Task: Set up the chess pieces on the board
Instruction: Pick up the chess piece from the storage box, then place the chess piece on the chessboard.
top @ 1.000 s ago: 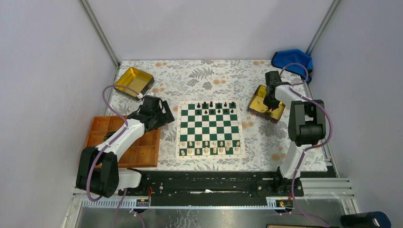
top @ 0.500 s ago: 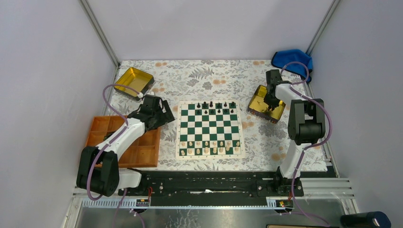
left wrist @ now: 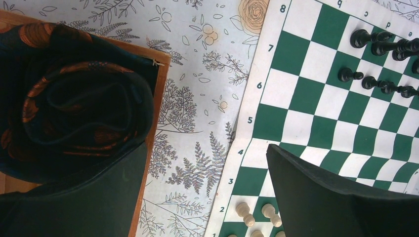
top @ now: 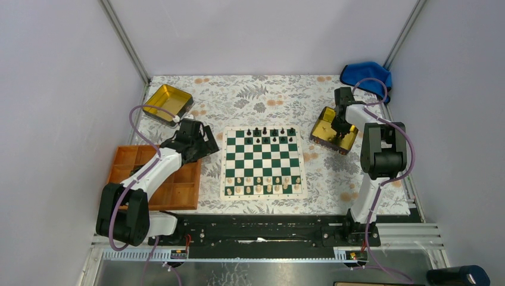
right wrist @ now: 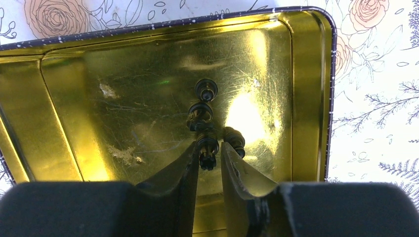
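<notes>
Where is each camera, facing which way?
Top: overhead, behind the robot, looking down at the board; left arm and right arm show.
Left wrist: on the left gripper, looking down at the board's left edge and orange tray; two fingers show.
Right wrist: on the right gripper, looking down into the gold tin; fingers flank a black piece.
Shared: top and left wrist both show the board.

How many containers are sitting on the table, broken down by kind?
Gold tins: 2
Orange compartment tray: 1
Total: 3
</notes>
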`<control>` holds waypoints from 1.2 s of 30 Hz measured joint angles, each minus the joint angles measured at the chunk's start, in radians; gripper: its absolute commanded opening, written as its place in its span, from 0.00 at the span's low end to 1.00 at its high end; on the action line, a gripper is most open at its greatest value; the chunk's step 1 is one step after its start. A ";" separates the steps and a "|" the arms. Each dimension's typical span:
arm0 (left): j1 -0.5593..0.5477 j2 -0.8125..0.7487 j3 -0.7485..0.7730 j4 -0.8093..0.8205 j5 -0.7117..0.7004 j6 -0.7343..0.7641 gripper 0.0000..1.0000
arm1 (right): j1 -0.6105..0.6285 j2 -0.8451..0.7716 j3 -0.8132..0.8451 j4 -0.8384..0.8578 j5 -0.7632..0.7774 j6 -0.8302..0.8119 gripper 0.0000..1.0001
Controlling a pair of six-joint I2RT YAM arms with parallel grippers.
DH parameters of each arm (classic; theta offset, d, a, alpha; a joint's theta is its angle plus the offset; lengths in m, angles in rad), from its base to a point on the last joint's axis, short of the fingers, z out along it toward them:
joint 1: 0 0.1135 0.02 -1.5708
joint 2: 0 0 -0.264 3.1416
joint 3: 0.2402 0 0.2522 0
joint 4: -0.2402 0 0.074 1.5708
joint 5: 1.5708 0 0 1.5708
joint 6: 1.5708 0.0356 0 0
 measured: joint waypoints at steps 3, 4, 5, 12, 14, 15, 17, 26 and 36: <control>0.000 0.000 0.000 0.000 0.000 0.000 0.99 | -0.001 0.001 0.000 0.001 0.000 -0.001 0.22; 0.000 0.000 0.002 -0.001 0.000 0.000 0.99 | -0.001 0.001 0.000 0.001 0.000 -0.003 0.19; 0.000 0.001 0.003 -0.002 0.000 0.000 0.99 | -0.001 0.002 0.001 0.001 0.000 -0.003 0.15; 0.000 0.004 0.015 -0.004 -0.001 0.001 0.99 | -0.003 0.002 0.002 0.001 -0.003 -0.012 0.00; 0.000 0.004 0.015 -0.004 -0.002 0.001 0.99 | -0.003 0.002 0.002 0.002 -0.006 -0.013 0.00; 0.000 0.004 0.015 -0.004 -0.002 0.001 0.99 | -0.004 0.002 0.002 0.003 -0.007 -0.016 0.00; 0.000 0.004 0.015 -0.005 -0.005 0.001 0.99 | -0.004 0.001 0.002 0.006 -0.010 -0.019 0.00; 0.000 0.003 0.015 -0.005 -0.009 0.001 0.99 | 0.010 -0.042 0.002 0.018 -0.035 -0.039 0.00; 0.000 -0.029 0.015 -0.006 -0.023 0.001 0.99 | 0.170 -0.134 0.064 -0.009 -0.055 -0.065 0.00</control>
